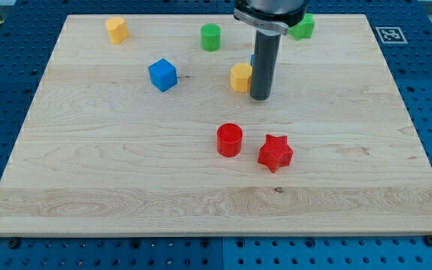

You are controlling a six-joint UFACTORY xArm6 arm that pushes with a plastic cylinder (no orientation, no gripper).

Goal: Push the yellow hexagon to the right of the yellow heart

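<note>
The yellow hexagon (240, 77) sits a little above the board's middle. The yellow heart (116, 30) lies near the top left corner, far to the hexagon's left. My rod comes down from the view's top, and my tip (260, 97) rests on the board just to the right of the yellow hexagon, touching it or nearly so. A sliver of a blue block (253, 58) shows behind the rod, mostly hidden.
A blue cube (163, 75) lies left of the hexagon. A green cylinder (211, 37) and a green block (303, 27) sit near the top edge. A red cylinder (229, 140) and a red star (276, 152) lie below the middle. The wooden board (88, 172) rests on a blue pegboard.
</note>
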